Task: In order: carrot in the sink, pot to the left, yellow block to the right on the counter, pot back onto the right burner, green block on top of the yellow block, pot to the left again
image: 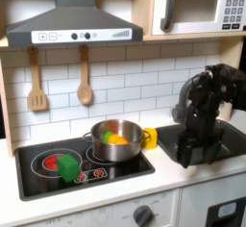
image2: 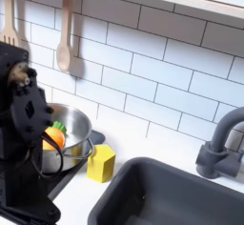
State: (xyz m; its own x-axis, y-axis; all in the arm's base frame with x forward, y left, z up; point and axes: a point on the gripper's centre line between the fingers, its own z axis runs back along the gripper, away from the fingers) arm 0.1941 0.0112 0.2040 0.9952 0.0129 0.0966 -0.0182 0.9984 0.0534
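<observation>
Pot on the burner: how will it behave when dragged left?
The pot looks like thin shiny steel, so probably light and stiff. Its wide flat base on the glossy cooktop suggests sliding, not tipping. The carrot inside may shift.

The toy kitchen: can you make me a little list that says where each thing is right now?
pot: on the right burner of the black stove top
carrot: inside the pot
yellow block: on the counter, touching the pot, between pot and sink
green block: on the left burner
arm: over the sink in the first exterior view
end effector: open
spoons: hanging on the wall
</observation>
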